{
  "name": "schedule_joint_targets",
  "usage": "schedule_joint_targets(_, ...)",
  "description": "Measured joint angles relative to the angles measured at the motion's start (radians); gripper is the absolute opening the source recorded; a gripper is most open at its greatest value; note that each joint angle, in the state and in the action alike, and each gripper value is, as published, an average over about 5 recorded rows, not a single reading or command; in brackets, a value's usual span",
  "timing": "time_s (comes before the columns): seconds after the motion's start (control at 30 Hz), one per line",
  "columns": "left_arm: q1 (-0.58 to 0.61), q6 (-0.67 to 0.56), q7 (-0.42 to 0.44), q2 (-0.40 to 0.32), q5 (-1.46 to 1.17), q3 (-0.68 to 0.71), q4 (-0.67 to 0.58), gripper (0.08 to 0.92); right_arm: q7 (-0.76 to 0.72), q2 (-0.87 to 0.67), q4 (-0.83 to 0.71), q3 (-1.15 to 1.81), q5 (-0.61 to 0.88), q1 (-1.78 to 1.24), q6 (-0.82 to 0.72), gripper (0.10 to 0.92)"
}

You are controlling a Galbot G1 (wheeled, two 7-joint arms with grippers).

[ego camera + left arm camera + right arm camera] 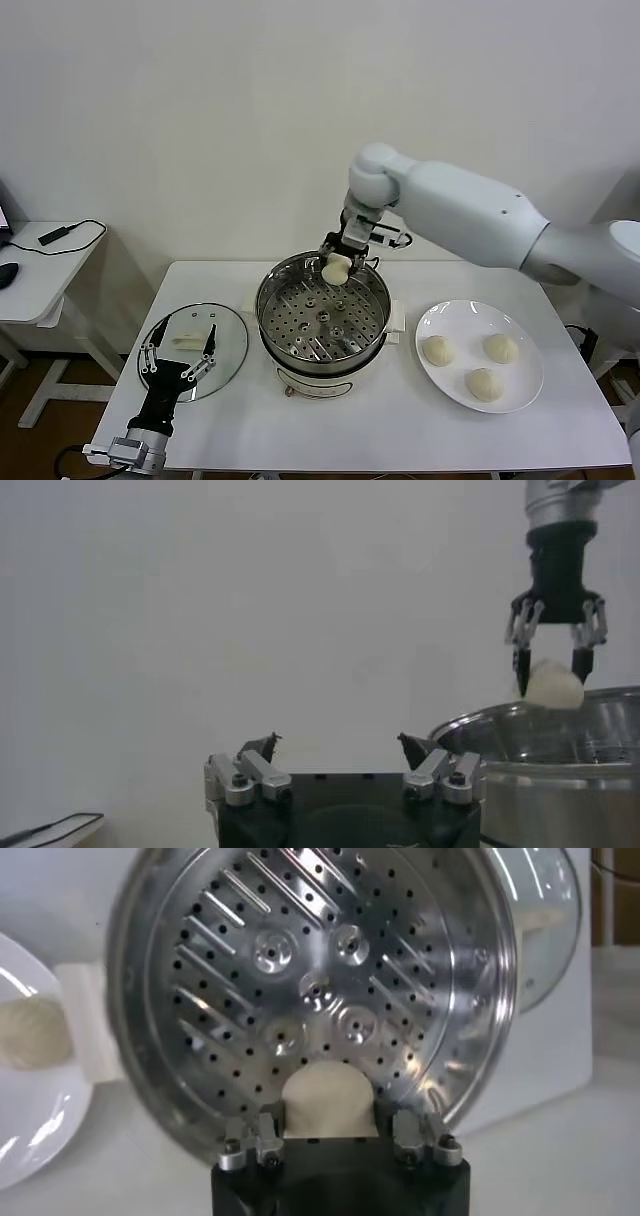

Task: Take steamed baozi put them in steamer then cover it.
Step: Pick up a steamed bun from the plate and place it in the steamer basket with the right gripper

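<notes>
My right gripper (337,266) is shut on a cream baozi (336,268), hanging just above the far rim of the shiny steamer (290,278). Its perforated tray (300,968) holds nothing. In the right wrist view the baozi (327,1100) sits between the jaws over the tray's edge. Three more baozi (484,383) lie on the white plate (525,342) at the right. The glass cover (232,340) with its white handle lies flat on the table at the left. Above the cover's near side my left gripper (176,357) waits, open and holding nothing.
The steamer stands on a white base (310,384) in the middle of the white table (400,430). A side table (40,270) with a cable and a black device is off to the left. A plain wall stands behind.
</notes>
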Motion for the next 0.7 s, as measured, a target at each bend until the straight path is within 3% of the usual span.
schedule_joint_targets(0.53, 0.007, -0.011, 0.0, -0.001, 0.0, -0.001, -0.001, 0.823, 0.017, 0.089, -0.086, -0.002, -0.105, -0.068, 0.018, 0.652)
schedule_joint_targets(0.7, 0.007, -0.012, 0.0, -0.002, -0.001, -0.003, 0.0, 0.823, 0.025, 0.105, -0.105, 0.003, -0.123, -0.081, 0.025, 0.75)
